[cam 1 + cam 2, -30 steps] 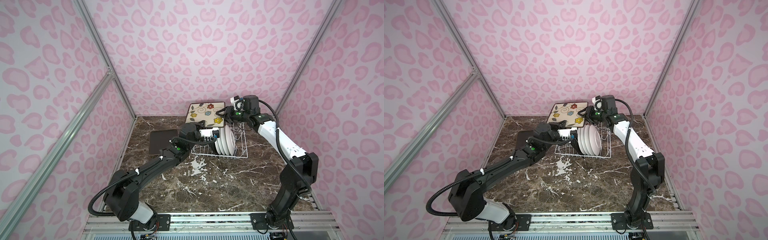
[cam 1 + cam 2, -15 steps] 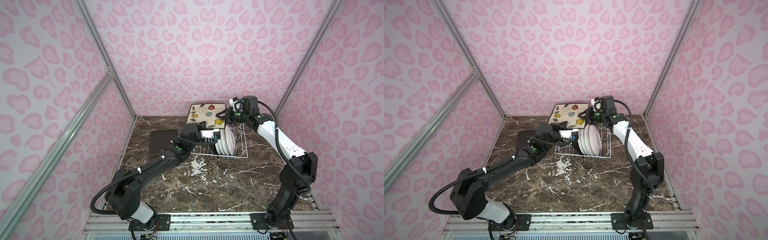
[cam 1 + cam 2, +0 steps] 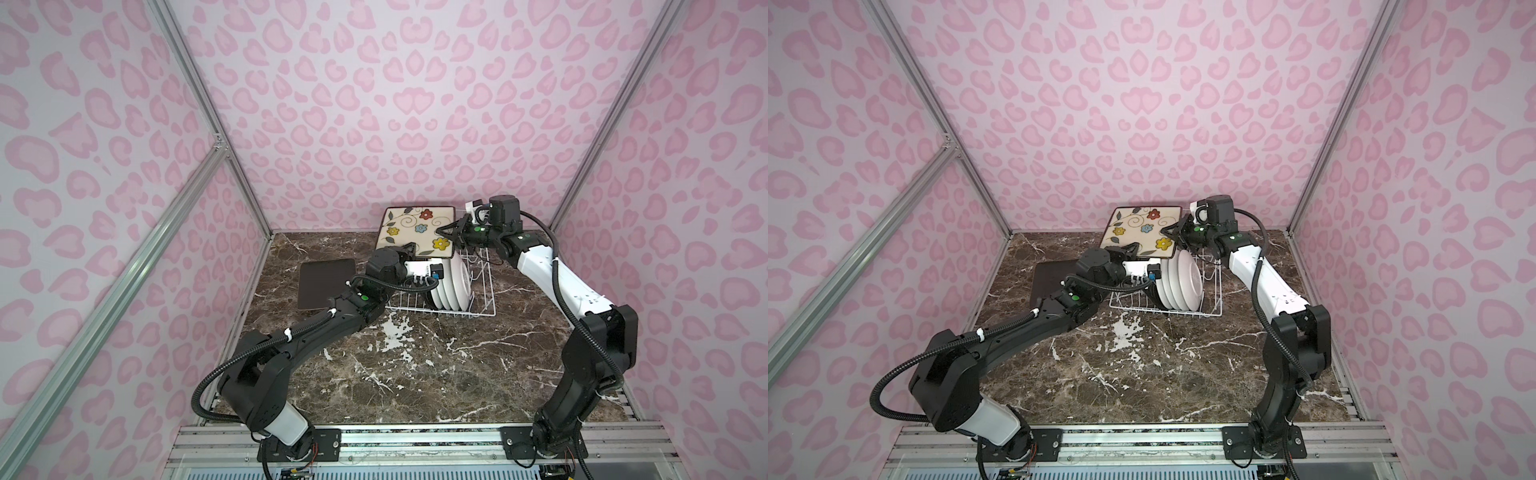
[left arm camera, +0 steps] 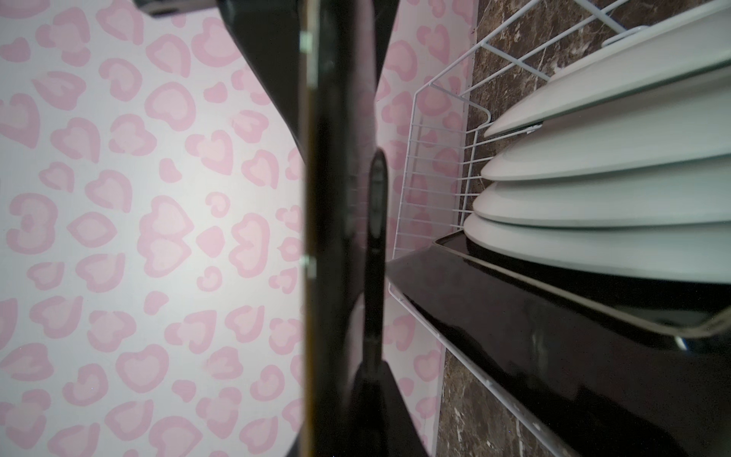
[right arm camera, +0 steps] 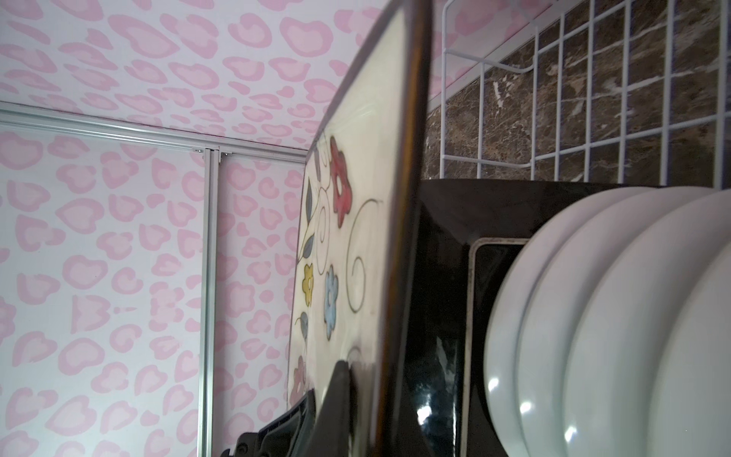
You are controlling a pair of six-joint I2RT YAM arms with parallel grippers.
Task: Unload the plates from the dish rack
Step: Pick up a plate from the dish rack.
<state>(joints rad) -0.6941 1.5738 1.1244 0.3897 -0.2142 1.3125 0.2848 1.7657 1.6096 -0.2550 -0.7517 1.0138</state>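
Cream plate (image 3: pixel 415 227), right fingers (image 5: pixel 338 395) seemingly tightened.

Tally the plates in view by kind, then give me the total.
Square: 3 (flowered plate held up, dark plate flat on the table, dark-backed plate in the dish rack)
Round white plates: 4, standing in the rack
Total: 7

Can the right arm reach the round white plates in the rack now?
Probably not yet: the right gripper is shut on the flowered square plate. The round white plates stand uncovered nearby.
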